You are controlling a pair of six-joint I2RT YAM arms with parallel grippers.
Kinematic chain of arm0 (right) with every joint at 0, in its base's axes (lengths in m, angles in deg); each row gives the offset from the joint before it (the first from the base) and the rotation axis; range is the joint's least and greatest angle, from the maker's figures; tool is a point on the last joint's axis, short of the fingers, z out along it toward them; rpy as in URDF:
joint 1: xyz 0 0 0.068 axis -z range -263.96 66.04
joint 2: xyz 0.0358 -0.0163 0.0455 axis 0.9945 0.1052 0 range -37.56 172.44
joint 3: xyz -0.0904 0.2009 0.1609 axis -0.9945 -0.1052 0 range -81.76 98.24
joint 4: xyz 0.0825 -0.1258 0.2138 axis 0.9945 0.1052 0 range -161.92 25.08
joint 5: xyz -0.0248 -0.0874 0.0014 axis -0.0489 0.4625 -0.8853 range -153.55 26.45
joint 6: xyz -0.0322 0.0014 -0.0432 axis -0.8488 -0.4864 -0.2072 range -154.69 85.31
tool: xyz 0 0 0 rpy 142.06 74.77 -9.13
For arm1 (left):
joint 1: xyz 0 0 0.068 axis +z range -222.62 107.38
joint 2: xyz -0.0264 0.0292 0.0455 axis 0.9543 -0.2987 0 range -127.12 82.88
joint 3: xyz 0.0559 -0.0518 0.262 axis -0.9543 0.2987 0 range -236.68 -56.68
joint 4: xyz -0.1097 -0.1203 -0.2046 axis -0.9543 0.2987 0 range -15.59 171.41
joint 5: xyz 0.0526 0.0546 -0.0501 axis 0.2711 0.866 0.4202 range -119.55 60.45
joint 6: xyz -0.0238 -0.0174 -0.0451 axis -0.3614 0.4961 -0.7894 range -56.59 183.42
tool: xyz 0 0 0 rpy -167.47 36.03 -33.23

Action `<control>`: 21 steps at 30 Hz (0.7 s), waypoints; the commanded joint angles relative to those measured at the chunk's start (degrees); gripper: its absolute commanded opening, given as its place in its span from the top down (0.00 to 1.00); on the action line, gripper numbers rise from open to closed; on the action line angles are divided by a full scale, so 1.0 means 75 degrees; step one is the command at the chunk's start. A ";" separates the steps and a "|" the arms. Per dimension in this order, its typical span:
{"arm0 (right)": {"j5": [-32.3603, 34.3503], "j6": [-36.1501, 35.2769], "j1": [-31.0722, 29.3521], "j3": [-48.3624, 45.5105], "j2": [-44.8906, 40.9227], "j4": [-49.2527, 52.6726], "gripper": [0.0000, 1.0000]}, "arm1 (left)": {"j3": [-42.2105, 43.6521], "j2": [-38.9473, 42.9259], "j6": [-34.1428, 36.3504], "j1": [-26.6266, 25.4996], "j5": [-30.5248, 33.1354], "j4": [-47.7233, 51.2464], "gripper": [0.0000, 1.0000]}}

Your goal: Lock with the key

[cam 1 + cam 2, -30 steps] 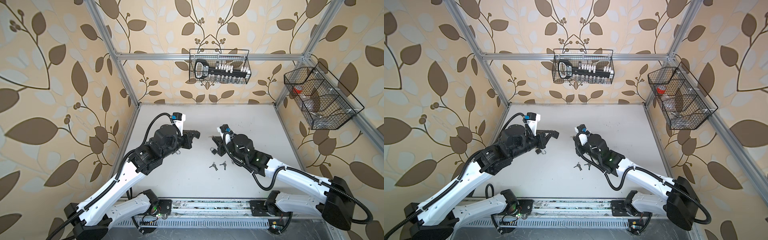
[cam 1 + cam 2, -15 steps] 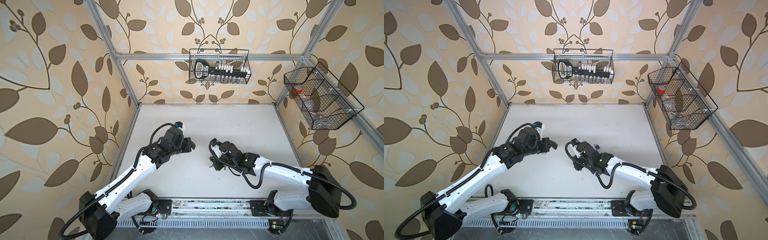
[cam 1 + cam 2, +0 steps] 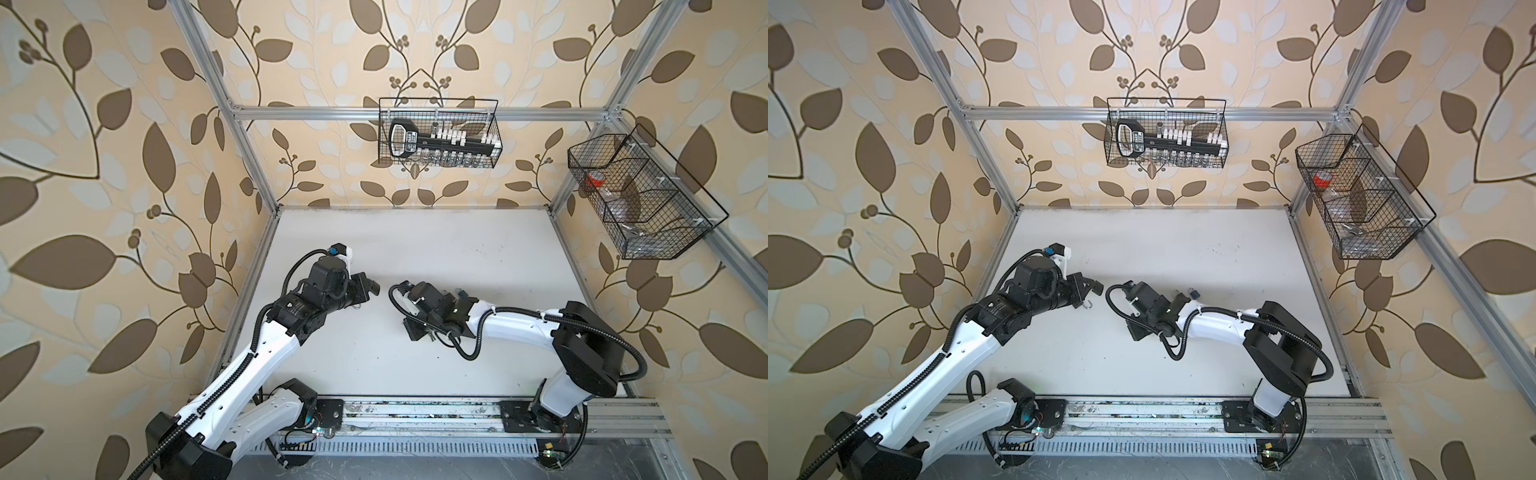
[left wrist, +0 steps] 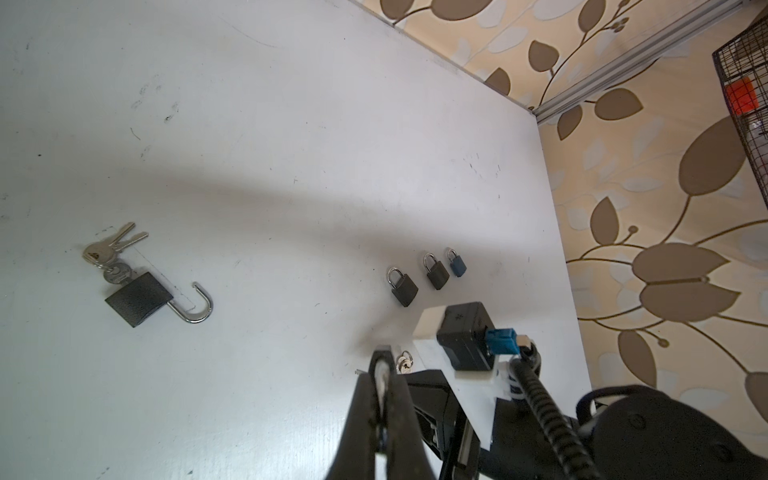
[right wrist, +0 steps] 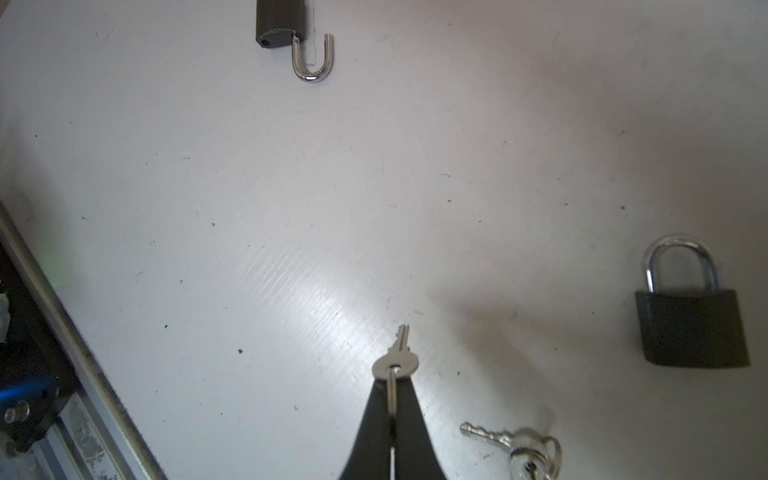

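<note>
Two grippers over the worktop's [image 4: 291,124] middle: left gripper [image 4: 382,362] fingers pressed together, empty; right gripper [image 5: 392,386] fingers clamped on a small key's [image 5: 397,358] ring.

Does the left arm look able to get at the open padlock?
Probably yes: the open padlock lies on bare table close to the left pincer, with nothing between them. The pincer is shut, so it must open first.

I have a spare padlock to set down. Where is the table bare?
Bare: the far half of the white table, up to the back wall, and the stretch between the open black padlock with keys and the row of three small padlocks. Crowded: around the right end effector holding a small silver key, beside a key bunch and that row.
</note>
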 commanded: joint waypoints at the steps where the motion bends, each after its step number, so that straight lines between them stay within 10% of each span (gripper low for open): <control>1: 0.0282 0.0300 -0.0039 0.0320 0.0340 0.0268 1.00 | -0.0268 0.0150 0.0088 0.0029 0.0003 -0.0023 1.00; 21: 0.0168 0.0544 -0.0034 0.0047 0.0433 0.0681 1.00 | -0.0507 0.0139 0.0230 0.0028 -0.0046 0.0107 1.00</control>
